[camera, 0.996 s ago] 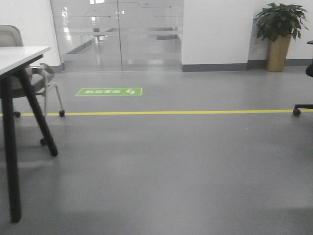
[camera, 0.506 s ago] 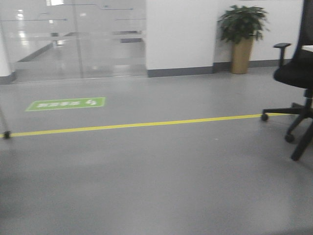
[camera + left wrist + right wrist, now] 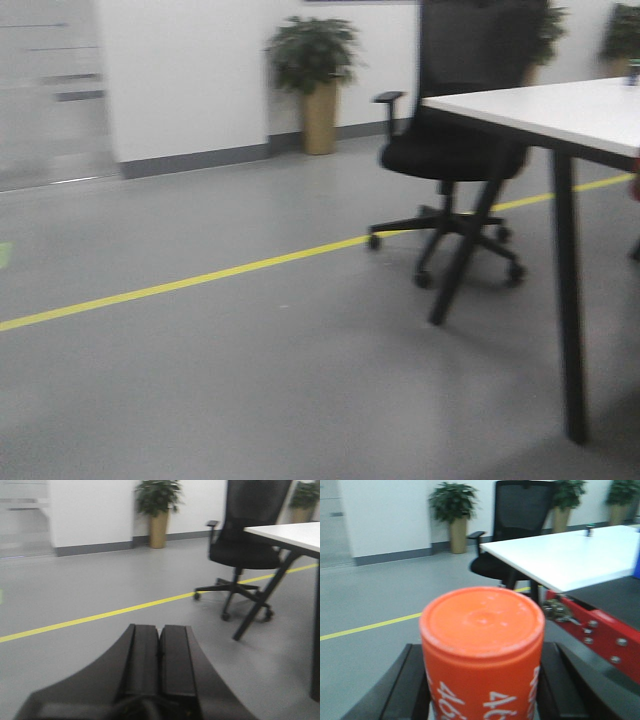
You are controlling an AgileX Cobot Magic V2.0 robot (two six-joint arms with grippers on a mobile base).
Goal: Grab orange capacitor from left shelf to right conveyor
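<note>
The orange capacitor (image 3: 481, 625), an orange cylinder with white "4680" print, fills the middle of the right wrist view. My right gripper (image 3: 482, 652) is shut on it, a black finger pressed against each side. Just to its right runs the right conveyor's red frame edge (image 3: 600, 630) with silver bolts, and the dark belt (image 3: 615, 597) lies beyond. In the left wrist view my left gripper (image 3: 160, 628) is shut, its fingers pressed together with nothing between them, above bare grey floor. The left shelf is out of view.
A black office chair (image 3: 450, 150) and a white table (image 3: 560, 110) with black legs (image 3: 568, 300) stand at the right. A yellow floor line (image 3: 200, 275) crosses the grey floor. Potted plants (image 3: 315, 85) stand by the white wall.
The front view has swung to the right: the glass doors and green floor sign slid out at the left, and the black chair and white table came in at the right.
</note>
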